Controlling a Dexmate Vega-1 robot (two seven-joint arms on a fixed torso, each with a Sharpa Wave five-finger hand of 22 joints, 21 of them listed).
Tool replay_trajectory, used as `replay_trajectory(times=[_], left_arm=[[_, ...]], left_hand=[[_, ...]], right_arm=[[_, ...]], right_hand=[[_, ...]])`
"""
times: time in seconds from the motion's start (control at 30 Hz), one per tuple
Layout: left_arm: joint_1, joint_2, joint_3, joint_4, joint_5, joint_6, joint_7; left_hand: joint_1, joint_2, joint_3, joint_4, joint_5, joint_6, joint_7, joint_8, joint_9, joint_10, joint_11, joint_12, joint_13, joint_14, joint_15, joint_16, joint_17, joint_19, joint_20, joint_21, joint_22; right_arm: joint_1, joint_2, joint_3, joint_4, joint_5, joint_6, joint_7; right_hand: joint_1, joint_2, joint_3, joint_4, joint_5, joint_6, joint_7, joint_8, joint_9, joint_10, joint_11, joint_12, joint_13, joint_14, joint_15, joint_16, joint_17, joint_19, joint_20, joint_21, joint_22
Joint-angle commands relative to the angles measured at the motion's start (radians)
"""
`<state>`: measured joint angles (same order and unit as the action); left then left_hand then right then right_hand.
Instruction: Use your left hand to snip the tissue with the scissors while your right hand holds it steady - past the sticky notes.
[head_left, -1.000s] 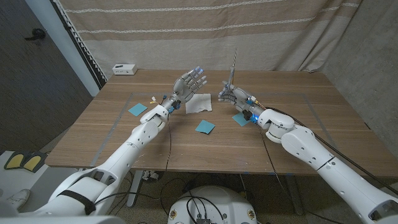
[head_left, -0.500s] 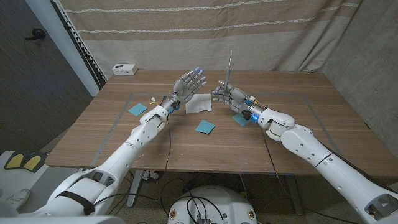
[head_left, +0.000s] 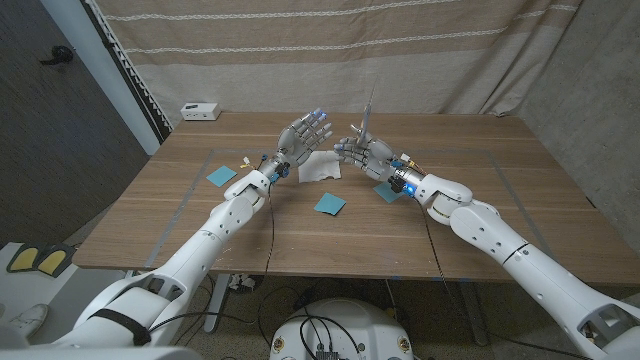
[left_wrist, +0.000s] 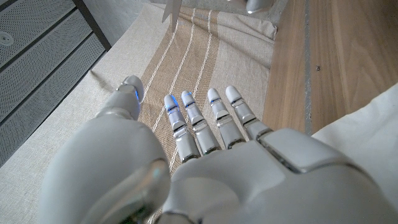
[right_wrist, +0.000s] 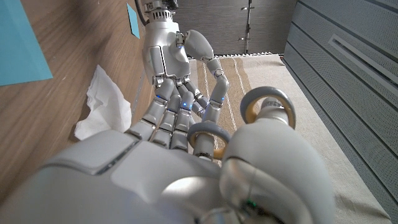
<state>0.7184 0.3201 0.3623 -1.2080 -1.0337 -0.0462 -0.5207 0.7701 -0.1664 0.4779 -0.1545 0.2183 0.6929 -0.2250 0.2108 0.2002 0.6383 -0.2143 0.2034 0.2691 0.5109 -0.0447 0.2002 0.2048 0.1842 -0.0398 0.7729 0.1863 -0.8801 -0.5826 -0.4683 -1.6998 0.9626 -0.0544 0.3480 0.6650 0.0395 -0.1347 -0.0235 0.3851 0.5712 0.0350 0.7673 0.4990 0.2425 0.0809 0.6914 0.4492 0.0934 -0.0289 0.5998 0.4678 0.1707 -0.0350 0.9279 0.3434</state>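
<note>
A crumpled white tissue (head_left: 320, 167) (right_wrist: 106, 102) lies on the wooden table (head_left: 470, 230) past the middle. My left hand (head_left: 305, 135) (left_wrist: 205, 168) (right_wrist: 168, 56) hovers well above the tissue's left part, fingers spread and reaching up, holding nothing. My right hand (head_left: 365, 153) (right_wrist: 186, 174) is close beside it on the right and grips the scissors (head_left: 368, 110), whose blades point straight up. The grey handle rings (right_wrist: 267, 102) with yellow lining sit around my right hand's fingers. Both hands nearly touch above the tissue.
Blue sticky notes lie on the table: one at the left (head_left: 221, 175), one in the middle (head_left: 330, 204), one under my right wrist (head_left: 386, 190). A small white device (head_left: 199, 110) stands at the far left edge. A striped curtain hangs behind the table.
My right hand has carried the upright scissors to the left, closing most of the gap to my left hand. The left hand and the tissue have stayed in place.
</note>
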Motion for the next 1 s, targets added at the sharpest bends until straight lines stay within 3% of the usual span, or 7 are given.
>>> replay_trajectory(times=[0.03,0.3,1.0], left_arm=[[0.003,0.005,-0.003,-0.002,-0.001,-0.003,-0.003],[0.007,0.016,-0.008,-0.009,0.001,-0.003,0.007],[0.006,0.059,-0.026,-0.009,0.037,-0.049,0.029]], left_hand=[[0.002,0.005,-0.007,-0.001,0.005,0.011,0.003,-0.002,0.000,0.003,-0.001,0.005,-0.001,0.006,-0.164,0.009,-0.001,0.010,-0.017,0.002,0.003],[0.002,0.004,-0.008,0.000,0.004,0.011,0.003,-0.002,0.000,0.004,-0.001,0.005,-0.003,0.007,-0.164,0.010,-0.001,0.013,-0.020,0.002,0.003],[-0.004,0.008,-0.014,0.004,0.004,-0.004,0.003,-0.009,0.001,0.017,-0.001,0.014,-0.006,0.023,-0.165,0.020,0.003,0.035,-0.046,0.009,0.011]], right_arm=[[0.025,0.002,-0.015,0.032,0.005,0.005,0.075],[0.042,-0.009,-0.024,0.035,0.000,-0.017,0.093],[0.054,-0.038,-0.020,0.023,0.013,-0.065,0.109]], right_hand=[[-0.022,-0.006,-0.019,0.005,0.004,-0.154,0.147,-0.038,-0.035,-0.014,0.013,-0.014,-0.020,-0.001,0.020,-0.018,-0.019,-0.007,0.011,-0.006,-0.021],[-0.031,-0.005,-0.027,0.006,0.006,-0.183,0.161,-0.086,-0.079,-0.046,0.029,-0.040,-0.045,-0.004,0.036,-0.039,-0.042,-0.009,0.017,-0.012,-0.047],[-0.035,0.005,-0.030,0.006,0.008,-0.175,0.161,-0.116,-0.121,-0.042,0.034,-0.051,-0.070,0.008,0.042,-0.051,-0.064,-0.004,0.021,-0.014,-0.072]])
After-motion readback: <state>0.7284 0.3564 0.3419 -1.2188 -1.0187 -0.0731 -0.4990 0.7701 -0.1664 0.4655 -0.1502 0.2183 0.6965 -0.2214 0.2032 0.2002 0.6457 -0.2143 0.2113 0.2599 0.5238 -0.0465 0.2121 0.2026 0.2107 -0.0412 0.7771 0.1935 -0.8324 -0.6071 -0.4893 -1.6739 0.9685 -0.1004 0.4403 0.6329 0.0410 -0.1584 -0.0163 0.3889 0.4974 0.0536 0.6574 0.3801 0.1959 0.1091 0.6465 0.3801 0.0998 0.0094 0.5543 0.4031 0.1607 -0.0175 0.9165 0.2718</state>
